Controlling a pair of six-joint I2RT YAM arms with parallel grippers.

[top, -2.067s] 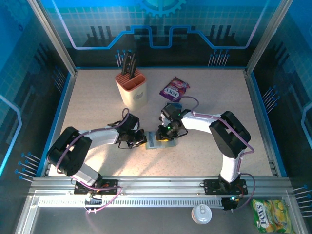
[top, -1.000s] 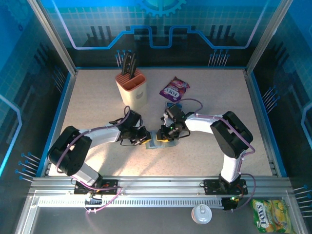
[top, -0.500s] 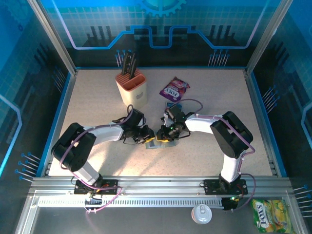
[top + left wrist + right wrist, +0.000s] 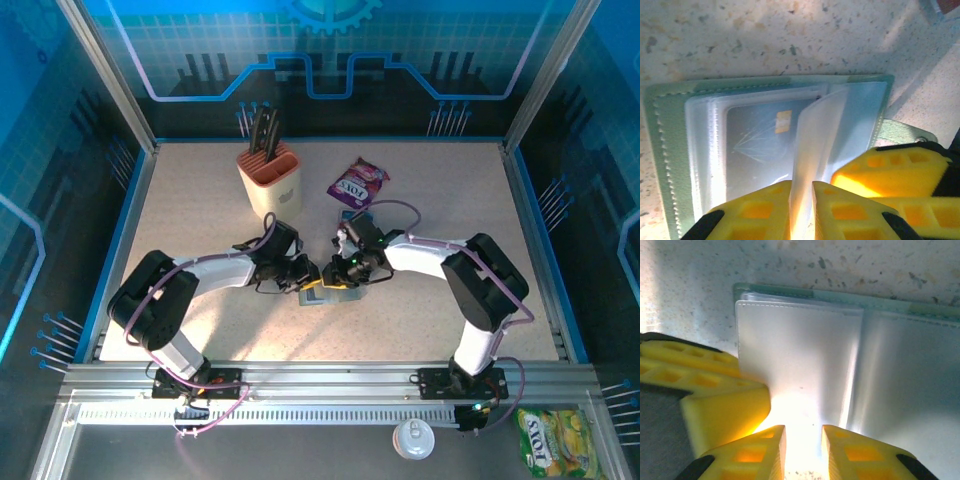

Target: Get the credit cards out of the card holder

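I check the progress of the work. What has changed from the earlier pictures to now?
The left jaws moved right, onto the holder, and now pinch a clear sleeve of it. The right arm's elbow shifted slightly right. The right jaws stayed at the holder; holder, knife block and packet did not move.

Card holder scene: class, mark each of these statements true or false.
1. The card holder lies open on the table. True.
2. The left fingers pinch a clear sleeve of the holder. True.
3. The knife block lies on its side. False: it stands upright with knives in it.
4. The purple snack packet rests on the holder. False: it lies apart, farther back on the table.
5. A card with a gold chip sits inside a sleeve. True.
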